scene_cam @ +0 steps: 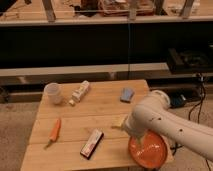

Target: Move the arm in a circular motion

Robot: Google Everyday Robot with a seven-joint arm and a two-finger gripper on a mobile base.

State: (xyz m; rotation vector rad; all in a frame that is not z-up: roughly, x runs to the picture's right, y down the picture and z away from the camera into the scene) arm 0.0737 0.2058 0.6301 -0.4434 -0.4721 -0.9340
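Cream-white and fat, the arm (167,122) reaches in from the right and hangs well above the near right part of the wooden table (102,107). Its gripper (121,125) sits at the left tip of the arm, well above the boards, right by the orange plate (148,150). I cannot tell what the gripper is doing.

What could go wrong? The arm has to swing round in a circle, and I think it is well clear of the table. It covers part of the plate, so a wide, low swing could bump the plate and push it off the near right edge. The snack bar (91,143) lies near on the left, so a low swing that way might knock it too.

Counting: one plate, one snack bar, one carrot (54,131) at the near left, one clear cup (53,93) at the far left, one small white bottle (80,92) lying beside the cup, and one blue sponge (127,94) at the far right.
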